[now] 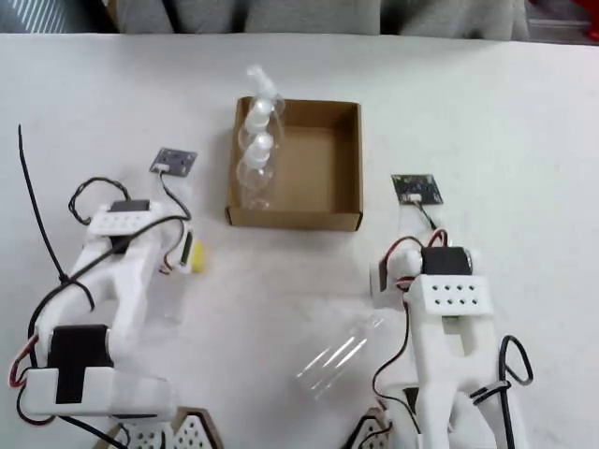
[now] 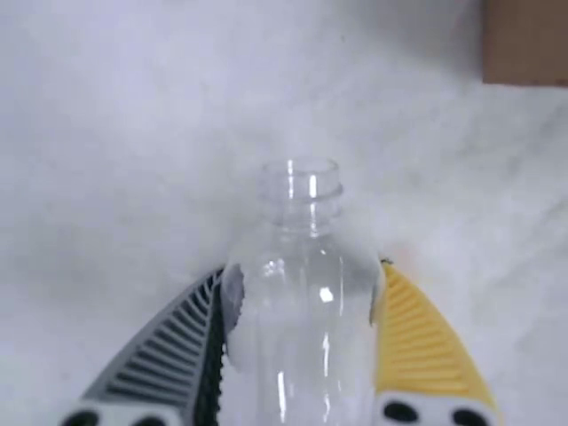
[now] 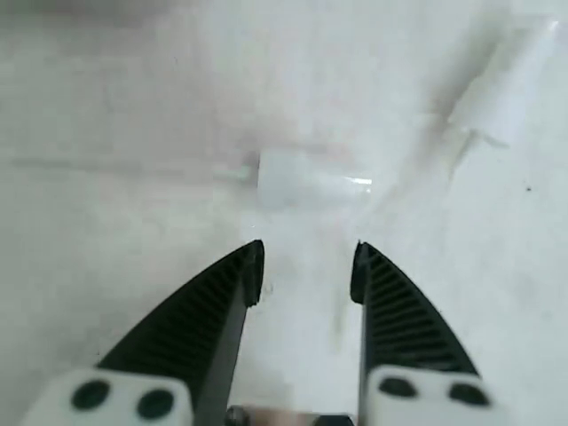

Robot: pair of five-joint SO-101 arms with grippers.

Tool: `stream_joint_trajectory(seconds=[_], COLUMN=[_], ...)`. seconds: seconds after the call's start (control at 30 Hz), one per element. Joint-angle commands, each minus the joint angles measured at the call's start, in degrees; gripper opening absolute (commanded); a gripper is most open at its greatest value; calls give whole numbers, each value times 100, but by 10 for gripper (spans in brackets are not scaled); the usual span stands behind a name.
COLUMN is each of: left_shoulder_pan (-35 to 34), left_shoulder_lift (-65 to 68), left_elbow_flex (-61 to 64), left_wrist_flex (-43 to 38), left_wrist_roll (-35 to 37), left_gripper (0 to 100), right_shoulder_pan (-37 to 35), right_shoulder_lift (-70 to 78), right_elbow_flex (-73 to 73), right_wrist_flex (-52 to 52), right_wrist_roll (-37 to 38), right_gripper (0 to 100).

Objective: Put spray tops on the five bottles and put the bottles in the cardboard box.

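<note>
Gripping the uncapped bottle [image 2: 302,222], the left claw [image 2: 302,284] risks slip or tilt on smooth plastic during capping; the right claw [image 3: 306,262] stands open, empty.

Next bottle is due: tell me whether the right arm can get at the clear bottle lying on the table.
Probably yes. The clear bottle lies beside the right arm with nothing on it, and the right gripper is open and empty, though the bottle is close to the arm's base.
</note>
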Motion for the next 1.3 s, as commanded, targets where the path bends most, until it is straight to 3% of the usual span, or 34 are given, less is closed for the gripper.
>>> stream_joint_trajectory(seconds=[0.0, 0.1, 0.3, 0.43, 0.6, 0.87, 1.0, 1.13, 1.27], left_shoulder_pan=[-92, -92, -92, -92, -92, -92, -92, -92, -92], left_shoulder_lift=[-224, -224, -224, -224, -224, -224, -224, -224, -224], left_elbow_flex=[35, 44, 44, 44, 44, 44, 44, 44, 44], left_wrist_flex=[-53, -53, -53, -53, -53, -53, -53, -53, -53], left_wrist_roll=[-70, -70, -70, -70, -70, -70, -70, -70, -70], left_gripper=[38, 38, 38, 38, 38, 38, 38, 38, 38], right_shoulder_pan=[268, 391, 620, 470, 479, 444, 444, 470, 453], right_shoulder_lift=[-84, -66, -57, -57, -57, -13, 470, 1095, 1411], right_elbow_flex=[-281, -211, 352, 949, 1371, 1591, 1565, 1389, 1037], right_wrist_flex=[180, 136, -1086, -1604, -2457, -2721, -2914, -3222, -3187], right_wrist_roll=[2101, 4088, 4519, 5459, 5600, 5653, 6277, 6374, 6374], right_gripper=[149, 149, 149, 149, 148, 145, 145, 143, 26])
